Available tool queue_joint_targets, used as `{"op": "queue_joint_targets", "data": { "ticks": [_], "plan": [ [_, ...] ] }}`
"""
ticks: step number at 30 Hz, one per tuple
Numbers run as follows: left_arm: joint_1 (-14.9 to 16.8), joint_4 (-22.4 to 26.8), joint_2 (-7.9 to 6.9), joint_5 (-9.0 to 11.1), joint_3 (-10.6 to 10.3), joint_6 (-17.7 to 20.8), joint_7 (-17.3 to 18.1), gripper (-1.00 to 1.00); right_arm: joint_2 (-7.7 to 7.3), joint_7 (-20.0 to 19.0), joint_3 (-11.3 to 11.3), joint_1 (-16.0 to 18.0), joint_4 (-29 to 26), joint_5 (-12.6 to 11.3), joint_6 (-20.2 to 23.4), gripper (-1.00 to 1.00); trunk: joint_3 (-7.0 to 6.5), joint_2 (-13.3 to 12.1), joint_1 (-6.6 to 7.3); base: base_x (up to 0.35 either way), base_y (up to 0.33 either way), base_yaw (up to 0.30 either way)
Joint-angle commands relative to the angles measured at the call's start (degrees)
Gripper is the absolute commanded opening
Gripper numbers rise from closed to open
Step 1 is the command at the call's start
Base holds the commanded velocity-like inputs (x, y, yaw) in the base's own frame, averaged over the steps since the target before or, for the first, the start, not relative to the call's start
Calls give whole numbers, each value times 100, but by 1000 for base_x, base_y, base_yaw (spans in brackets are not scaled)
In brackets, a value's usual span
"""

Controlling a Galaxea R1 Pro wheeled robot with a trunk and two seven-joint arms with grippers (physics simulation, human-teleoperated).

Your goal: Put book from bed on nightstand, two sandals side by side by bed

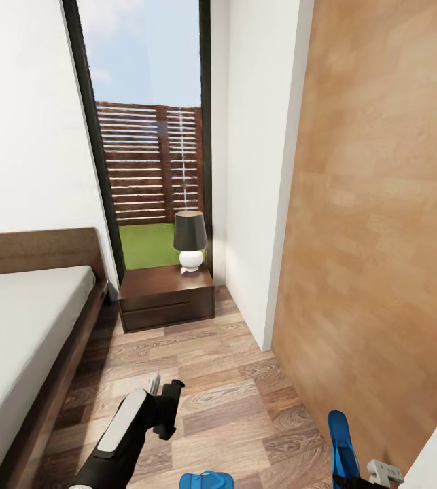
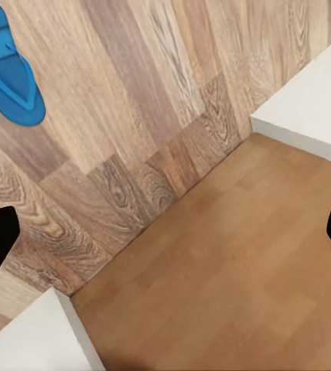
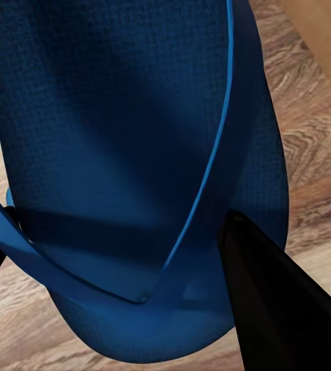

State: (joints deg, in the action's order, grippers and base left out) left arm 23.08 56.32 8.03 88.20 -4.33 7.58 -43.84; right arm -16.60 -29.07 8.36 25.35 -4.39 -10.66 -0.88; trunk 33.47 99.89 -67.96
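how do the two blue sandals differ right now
The sandal in the right gripper is lifted off the floor and stands on edge; the other sandal lies flat on the wood floor, ungripped. The held one sits by the wood-panel wall, the flat one nearer the left gripper. Both are bright blue flip-flops.

One blue sandal (image 1: 206, 480) lies flat on the plank floor; the other (image 1: 342, 441) stands tilted up beside it.

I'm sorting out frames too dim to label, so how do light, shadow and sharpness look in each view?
Head view: bright daylight from the window, a dim strip of floor beside the bed, the wood wall slightly soft. Left wrist view: even light, crisp floor grain. Right wrist view: the held sandal is close, dark and shaded by the right gripper.
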Motion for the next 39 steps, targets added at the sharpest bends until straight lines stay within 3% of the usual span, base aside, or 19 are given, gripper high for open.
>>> {"op": "queue_joint_targets", "data": {
  "ticks": [1,4,39],
  "plan": [
    [13,-31,-1,6,2,-15,-5,100,-1,-32,34,5,9,-15,0,-100,6,3,1,0,0,0],
    [25,-78,-2,5,2,-58,23,100,-1,-42,34,5,9,-15,0,-100,6,3,1,0,0,0],
    [31,-55,-108,4,19,-60,33,100,-1,-54,34,5,7,-15,0,-100,634,1407,-768,0,0,0]
  ]
}}
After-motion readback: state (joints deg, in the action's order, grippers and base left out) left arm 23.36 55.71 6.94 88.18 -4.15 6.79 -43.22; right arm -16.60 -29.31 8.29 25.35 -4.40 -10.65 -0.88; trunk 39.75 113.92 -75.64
